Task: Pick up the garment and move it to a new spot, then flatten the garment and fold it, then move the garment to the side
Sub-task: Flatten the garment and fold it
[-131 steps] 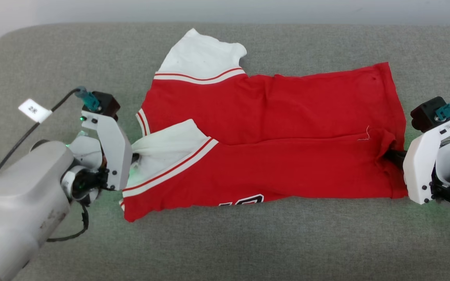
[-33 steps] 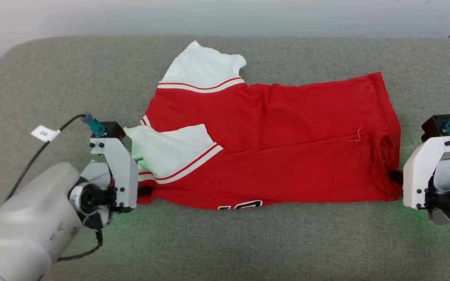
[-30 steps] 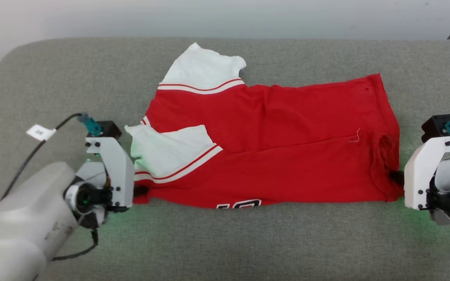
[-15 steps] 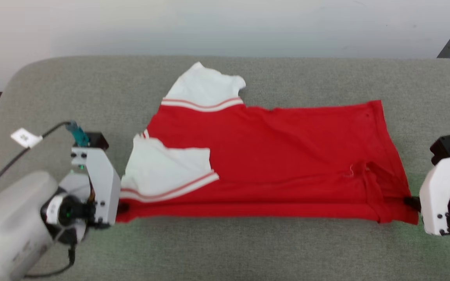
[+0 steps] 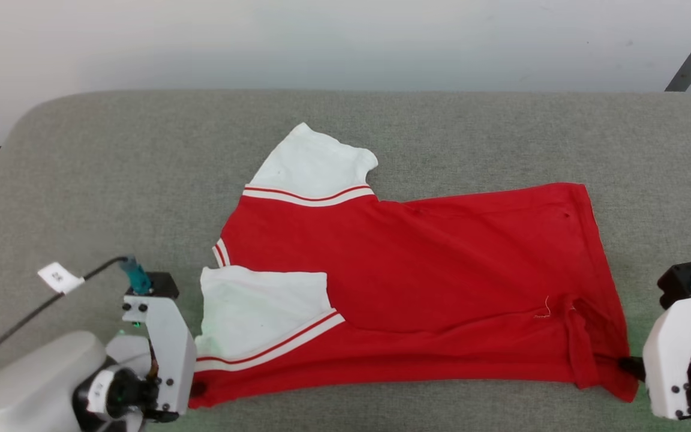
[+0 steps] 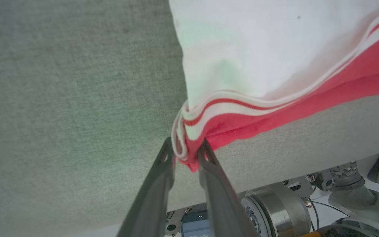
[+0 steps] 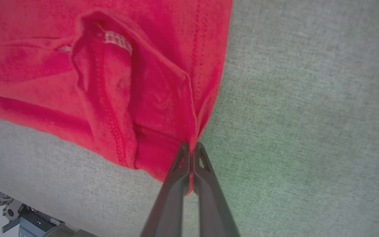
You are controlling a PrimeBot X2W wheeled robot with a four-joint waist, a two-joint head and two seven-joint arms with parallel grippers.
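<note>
The garment (image 5: pixel 417 282) lies spread on the grey worktop (image 5: pixel 111 180); our right claw (image 7: pixel 191 148) clamps its hem corner, our left claw (image 6: pixel 185 154) straddles the striped corner, whether gripping we cannot tell

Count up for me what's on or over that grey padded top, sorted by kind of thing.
Red and white shirt: 1
Grippers: 2, the left gripper and the right gripper
White paper tag on a cable: 1
Total: 4
</note>
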